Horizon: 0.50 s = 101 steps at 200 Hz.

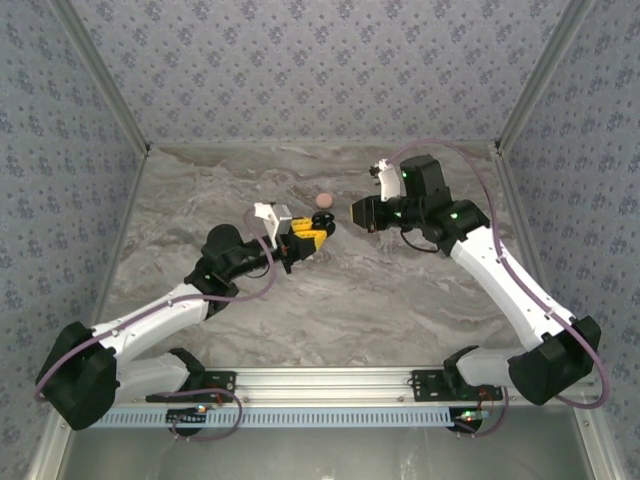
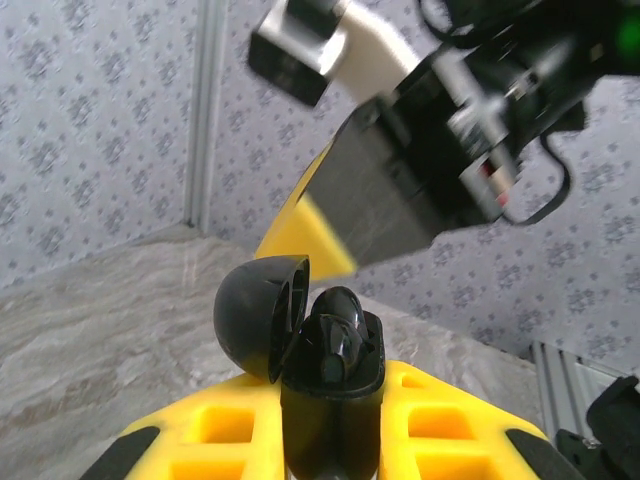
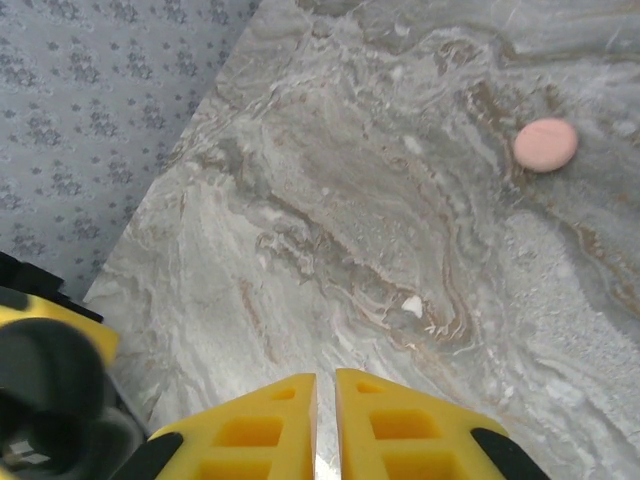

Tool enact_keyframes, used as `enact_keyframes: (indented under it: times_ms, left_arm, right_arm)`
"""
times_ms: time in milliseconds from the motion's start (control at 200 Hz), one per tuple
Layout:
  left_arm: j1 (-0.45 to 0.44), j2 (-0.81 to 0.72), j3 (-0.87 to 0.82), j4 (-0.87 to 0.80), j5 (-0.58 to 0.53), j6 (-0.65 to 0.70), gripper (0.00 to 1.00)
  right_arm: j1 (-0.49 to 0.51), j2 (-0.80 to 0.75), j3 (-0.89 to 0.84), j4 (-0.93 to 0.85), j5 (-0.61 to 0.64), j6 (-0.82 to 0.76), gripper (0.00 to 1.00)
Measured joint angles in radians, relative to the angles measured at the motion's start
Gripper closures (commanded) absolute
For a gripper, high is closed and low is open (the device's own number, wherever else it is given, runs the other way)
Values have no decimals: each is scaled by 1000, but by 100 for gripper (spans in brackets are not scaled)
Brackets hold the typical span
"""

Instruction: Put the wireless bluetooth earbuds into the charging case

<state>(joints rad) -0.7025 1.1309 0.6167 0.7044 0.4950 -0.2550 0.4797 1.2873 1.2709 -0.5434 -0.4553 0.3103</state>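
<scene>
My left gripper (image 2: 332, 405) is shut on the black charging case (image 2: 332, 420), which stands upright between its yellow fingers (image 2: 225, 425). The case's domed lid (image 2: 258, 315) hangs open to the left. Glossy black earbuds (image 2: 338, 335) sit in the case's top, their rounded heads poking above the rim. In the top view the left gripper (image 1: 312, 236) holds the case at mid-table. My right gripper (image 1: 358, 213) hovers just right of it, raised above the table. In the right wrist view the right gripper (image 3: 325, 380) is shut with nothing between its fingers.
A small pink disc (image 1: 323, 200) lies on the marble table (image 1: 330, 300) behind the two grippers, and it is also in the right wrist view as the pink disc (image 3: 545, 145). Patterned walls close in the back and both sides. The right arm's black body (image 2: 470, 150) looms close above the case.
</scene>
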Motion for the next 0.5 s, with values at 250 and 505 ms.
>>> enact_keyframes:
  times_ms: [250,505]
  left_arm:
    - [0,0,18,5,69,-19,83]
    - [0,5,18,32,96,-39,83]
  right_arm:
    - [-3,28,-7,32,-122,-1,88]
    - [-3,38,-12,78,-226,0,88]
